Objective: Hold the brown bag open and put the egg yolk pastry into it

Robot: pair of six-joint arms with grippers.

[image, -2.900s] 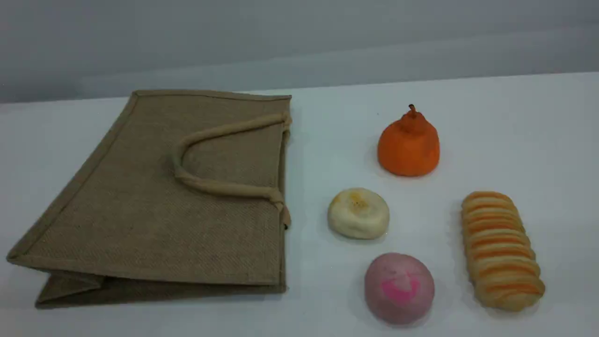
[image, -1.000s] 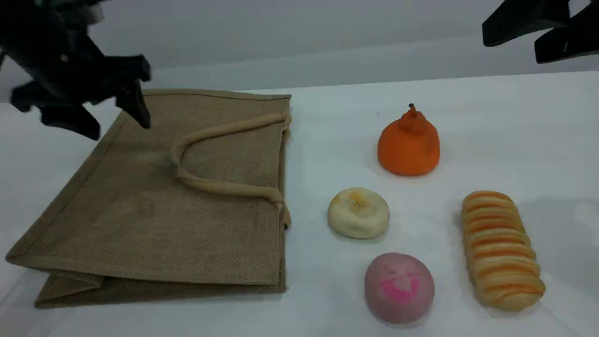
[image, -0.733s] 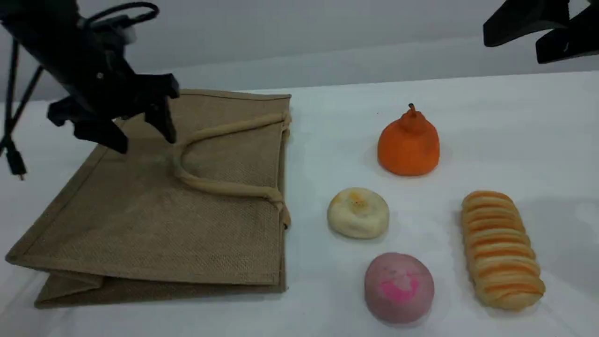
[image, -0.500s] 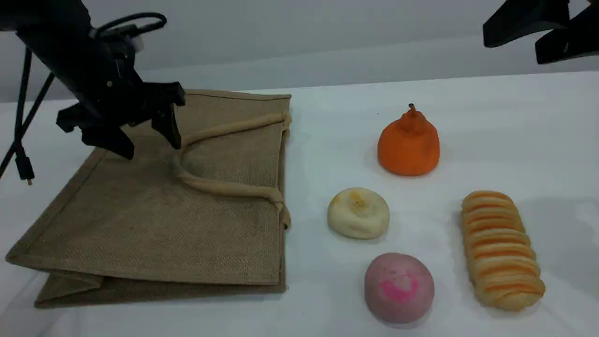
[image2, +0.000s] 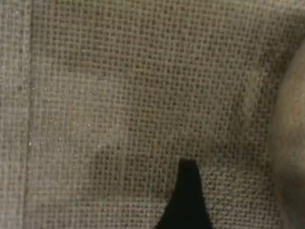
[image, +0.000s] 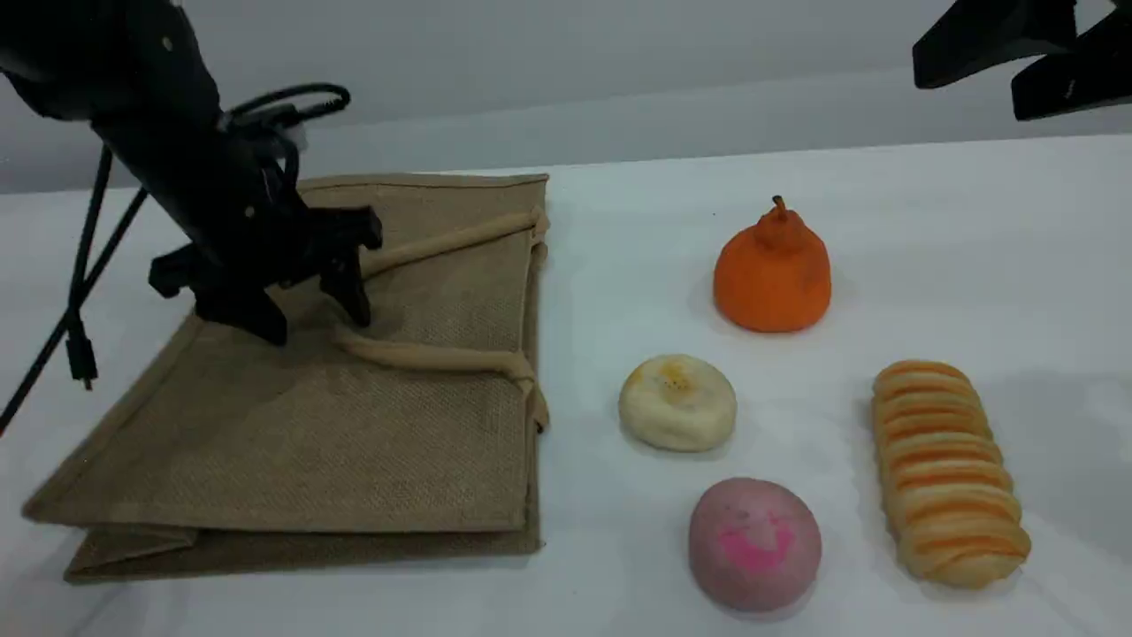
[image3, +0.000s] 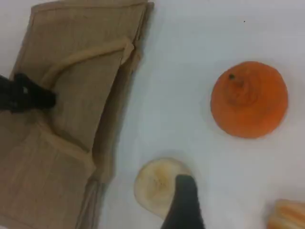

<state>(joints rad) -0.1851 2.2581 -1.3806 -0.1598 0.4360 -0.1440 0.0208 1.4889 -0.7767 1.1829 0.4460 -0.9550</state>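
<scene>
the brown bag (image: 292, 416) lies flat on the left side of the white table (image: 973, 230), its mouth edge turned toward the foods on the right. the left gripper (image: 314, 310) is down on the bag's upper panel, at the bend of the top beige handle (image: 424, 354). its two black fingers stand spread apart, one on each side of the handle's curve, with nothing clamped between them. in the left wrist view only close jute weave (image2: 119, 95) shows, with one dark fingertip (image2: 187, 191) right at the cloth; whether it presses in or merely touches cannot be told.

the egg yolk pastry (image: 677, 402) sits on the table just right of the bag's mouth, well apart from the left gripper and untouched. the right gripper (image: 1017, 75) hangs high at the upper right corner of the scene view, jaws wide apart and empty, well away from the pastry. in the right wrist view its fingertip (image3: 183, 200) overlaps the pastry (image3: 155, 183) in the picture.

near the pastry are an orange pear-shaped piece (image: 772, 270) behind it, a pink-splotched bun (image: 754, 544) in front, and a striped loaf (image: 946, 469) at far right.
</scene>
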